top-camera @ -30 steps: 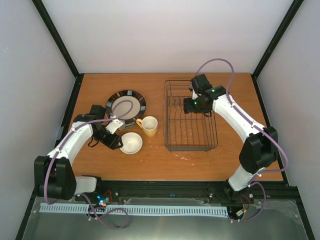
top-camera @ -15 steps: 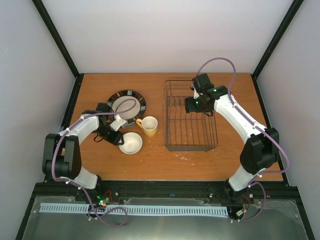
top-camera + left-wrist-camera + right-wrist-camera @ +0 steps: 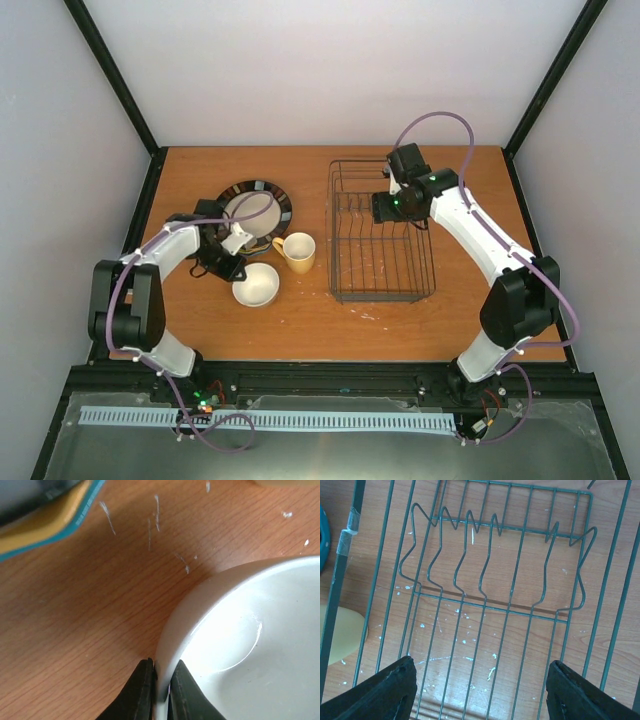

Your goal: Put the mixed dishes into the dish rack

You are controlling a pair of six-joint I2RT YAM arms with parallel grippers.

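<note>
**Bowl: rim pinched, ready for the lift**

Bowl is sitting on the table left of the rack, just beside the mug. Your left gripper has just been clamping down on its rim, one finger inside, one outside. That's looking like your first dish secured. Your right gripper is hovering over the rack, jaws wide, carrying nothing. Nothing's loaded yet, and the plates are waiting.
</note>
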